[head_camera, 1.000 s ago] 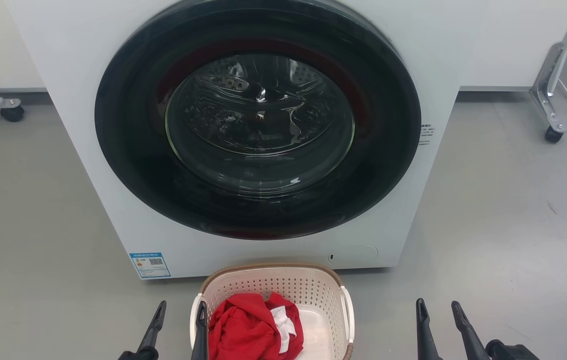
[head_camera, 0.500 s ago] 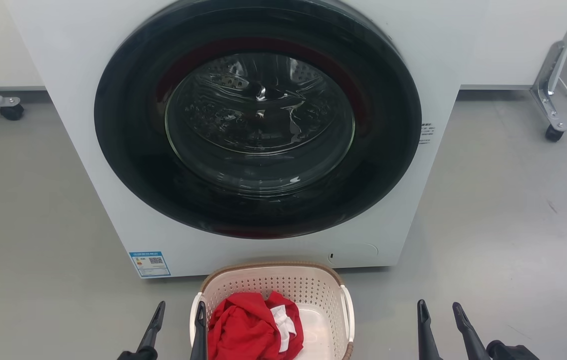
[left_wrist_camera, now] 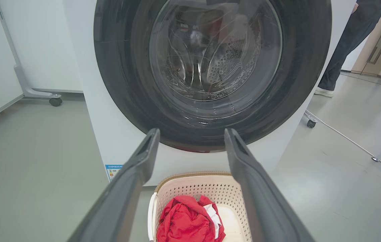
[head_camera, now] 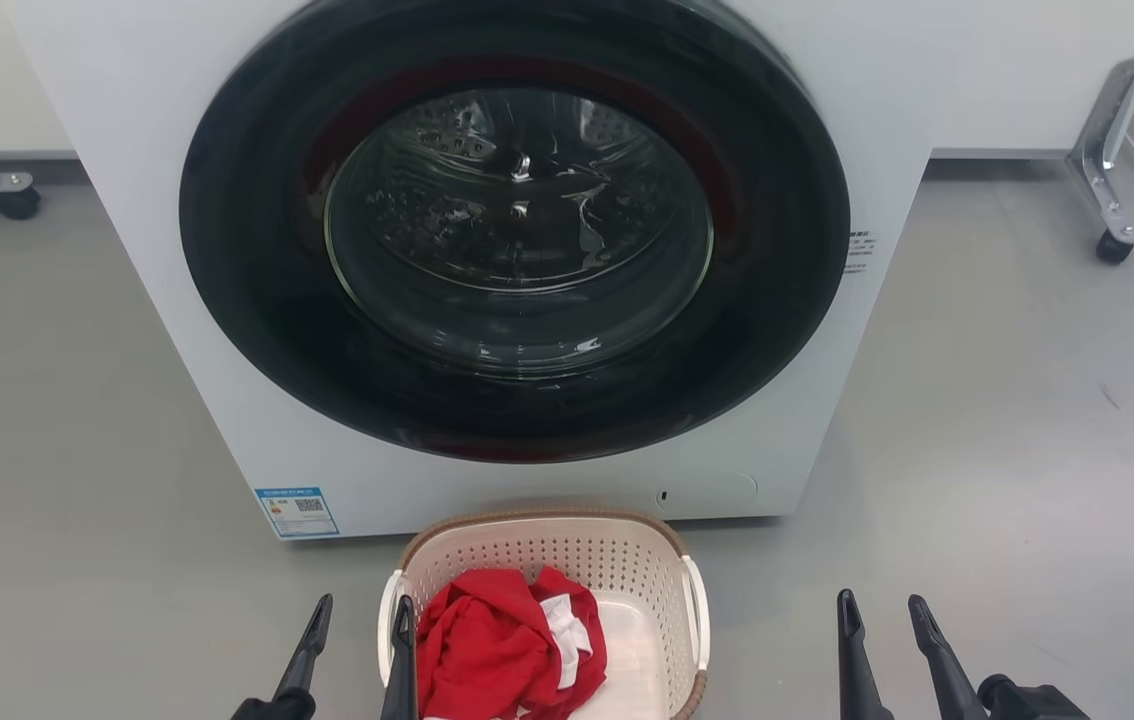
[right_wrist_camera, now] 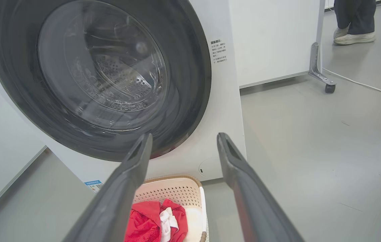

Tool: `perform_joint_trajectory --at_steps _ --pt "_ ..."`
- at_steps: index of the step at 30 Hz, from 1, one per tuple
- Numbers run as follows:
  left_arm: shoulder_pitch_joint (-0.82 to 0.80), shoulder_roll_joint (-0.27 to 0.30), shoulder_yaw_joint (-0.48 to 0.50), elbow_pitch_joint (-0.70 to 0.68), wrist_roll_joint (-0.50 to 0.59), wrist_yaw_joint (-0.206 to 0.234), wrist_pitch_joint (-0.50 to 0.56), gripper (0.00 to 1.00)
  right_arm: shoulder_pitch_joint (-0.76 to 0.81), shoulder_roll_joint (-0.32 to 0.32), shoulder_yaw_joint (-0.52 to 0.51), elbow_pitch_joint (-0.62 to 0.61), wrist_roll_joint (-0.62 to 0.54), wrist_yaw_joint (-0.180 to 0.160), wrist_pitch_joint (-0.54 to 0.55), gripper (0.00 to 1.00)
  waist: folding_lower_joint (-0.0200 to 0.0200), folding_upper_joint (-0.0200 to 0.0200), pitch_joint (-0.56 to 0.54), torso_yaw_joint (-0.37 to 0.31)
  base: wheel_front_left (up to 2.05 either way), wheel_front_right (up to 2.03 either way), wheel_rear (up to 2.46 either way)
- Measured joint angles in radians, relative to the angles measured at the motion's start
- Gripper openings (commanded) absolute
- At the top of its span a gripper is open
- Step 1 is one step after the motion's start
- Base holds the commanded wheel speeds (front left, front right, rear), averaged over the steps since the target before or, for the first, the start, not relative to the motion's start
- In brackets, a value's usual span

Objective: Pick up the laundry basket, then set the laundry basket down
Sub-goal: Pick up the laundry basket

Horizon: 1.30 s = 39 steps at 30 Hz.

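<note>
laundry basket [head_camera: 627, 560] sat on floor [head_camera: 77, 400], just before washing machine [head_camera: 127, 200] | left gripper [head_camera: 364, 602]: jaws stood apart, empty, by left handle [head_camera: 385, 625] | right gripper [head_camera: 880, 598]: jaws apart, empty, well right of basket | advice: needed each gripper centred on a handle, closing together, level lift

Test lab staged as a laundry area, not a home: a front-loading washing machine [head_camera: 517, 240] stands on a bare grey floor [head_camera: 1027, 450], between white partition panels [head_camera: 1027, 70] on castor feet [head_camera: 1114, 245], with a loose cable [right_wrist_camera: 365, 85].
</note>
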State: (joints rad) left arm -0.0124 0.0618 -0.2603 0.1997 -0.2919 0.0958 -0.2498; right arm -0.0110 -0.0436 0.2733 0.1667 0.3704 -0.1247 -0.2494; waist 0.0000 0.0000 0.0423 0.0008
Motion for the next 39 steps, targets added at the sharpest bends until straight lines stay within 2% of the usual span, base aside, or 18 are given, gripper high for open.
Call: perform_joint_trajectory --at_steps 7,15,39 --pt "-0.017 -0.002 0.000 -0.026 0.005 0.000 0.000 1.00 -0.012 0.000 -0.004 -0.012 -0.002 0.000 0.000 1.00 0.0000 0.0000 0.052 0.002 0.00 0.00 0.00" --pt "-0.099 -0.005 0.007 -0.025 0.007 0.000 0.000 1.00 -0.114 -0.001 -0.014 -0.008 -0.010 0.000 0.000 1.00 0.0001 0.0000 0.150 0.001 0.00 0.00 0.00" --pt "-0.445 -0.018 0.027 0.216 0.012 -0.017 0.000 1.00 -0.471 -0.012 -0.042 0.258 -0.038 0.001 -0.007 1.00 0.0001 0.0001 0.498 0.016 0.00 0.00 0.00"
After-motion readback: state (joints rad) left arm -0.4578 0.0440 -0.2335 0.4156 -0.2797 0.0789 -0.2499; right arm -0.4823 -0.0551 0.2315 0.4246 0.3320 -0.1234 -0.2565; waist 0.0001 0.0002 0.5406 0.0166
